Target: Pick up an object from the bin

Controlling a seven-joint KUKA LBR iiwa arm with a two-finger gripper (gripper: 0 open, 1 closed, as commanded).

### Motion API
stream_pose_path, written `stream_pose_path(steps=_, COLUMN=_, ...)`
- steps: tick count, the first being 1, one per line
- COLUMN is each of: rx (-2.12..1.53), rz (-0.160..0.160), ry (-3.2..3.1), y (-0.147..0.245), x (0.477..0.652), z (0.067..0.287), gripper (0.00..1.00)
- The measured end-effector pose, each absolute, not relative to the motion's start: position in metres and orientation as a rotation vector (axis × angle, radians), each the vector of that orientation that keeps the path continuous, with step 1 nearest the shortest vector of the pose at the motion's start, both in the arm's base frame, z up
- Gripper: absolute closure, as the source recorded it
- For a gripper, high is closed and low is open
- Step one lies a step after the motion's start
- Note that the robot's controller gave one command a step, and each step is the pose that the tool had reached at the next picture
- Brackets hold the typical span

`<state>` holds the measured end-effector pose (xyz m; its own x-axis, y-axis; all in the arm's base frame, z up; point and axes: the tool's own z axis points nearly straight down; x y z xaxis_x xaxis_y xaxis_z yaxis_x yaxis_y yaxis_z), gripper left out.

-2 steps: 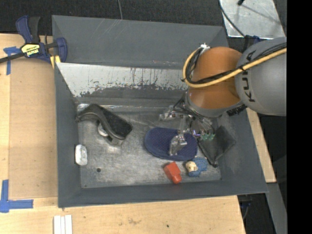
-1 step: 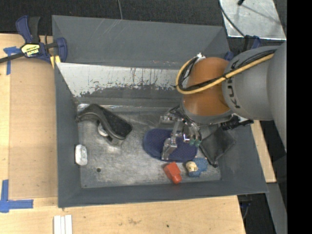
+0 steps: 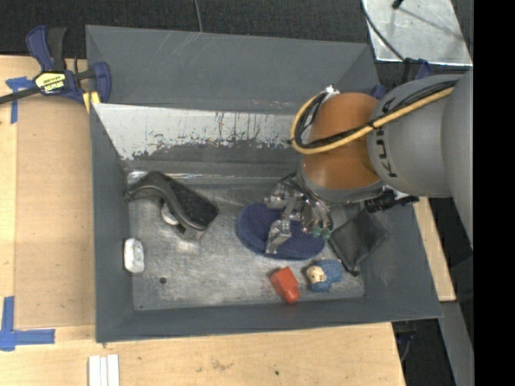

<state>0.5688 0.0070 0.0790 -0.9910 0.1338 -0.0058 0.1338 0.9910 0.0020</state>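
Note:
My gripper (image 3: 283, 230) hangs low over a dark blue round flat thing (image 3: 257, 225) in the right middle of the bin, its metal fingers down on the blue thing's right half. Just below it lie a small red block (image 3: 284, 285) and a small blue and cream toy (image 3: 319, 276). A black flat piece (image 3: 360, 242) sits right of the gripper against the bin's right wall.
A black and silver tool with a curved handle (image 3: 173, 202) lies at the bin's left. A small clear-white object (image 3: 133, 255) rests near the left wall. The arm with its orange cover and yellow cable overhangs the bin's right side.

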Motion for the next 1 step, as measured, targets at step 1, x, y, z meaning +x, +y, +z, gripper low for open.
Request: stream_pose_path(steps=1, rx=-0.011, rz=0.002, ry=3.129, y=-0.0149, x=0.5485, z=0.1002, gripper=1.0)
